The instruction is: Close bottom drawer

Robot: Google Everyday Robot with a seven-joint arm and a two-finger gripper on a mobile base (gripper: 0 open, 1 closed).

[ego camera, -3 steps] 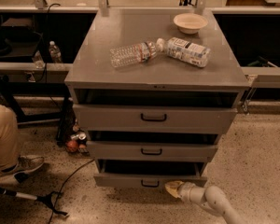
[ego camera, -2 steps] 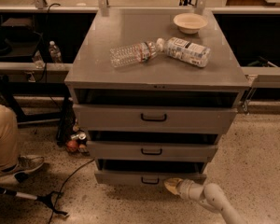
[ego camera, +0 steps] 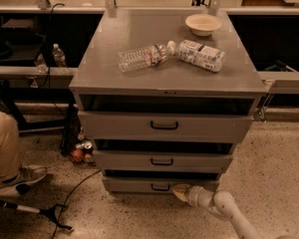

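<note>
Entry: gripper [ego camera: 181,191], near right, against bottom drawer [ego camera: 129,184] front, beside its handle [ego camera: 160,187]; I cannot tell its grip state.

Matt metal bottom drawer [ego camera: 134,184]; smooth plastic gripper [ego camera: 182,190] at its front rt

We see dim, warm overhead light: the grey metal cabinet top [ego camera: 139,31] gleams softly; the pale gripper [ego camera: 182,190], low at the front of the grey bottom drawer [ego camera: 129,184], gets less.

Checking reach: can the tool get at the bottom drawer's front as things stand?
Probably yes. The tool sits low at the bottom drawer front, just right of its handle, with nothing visible between them.
</note>
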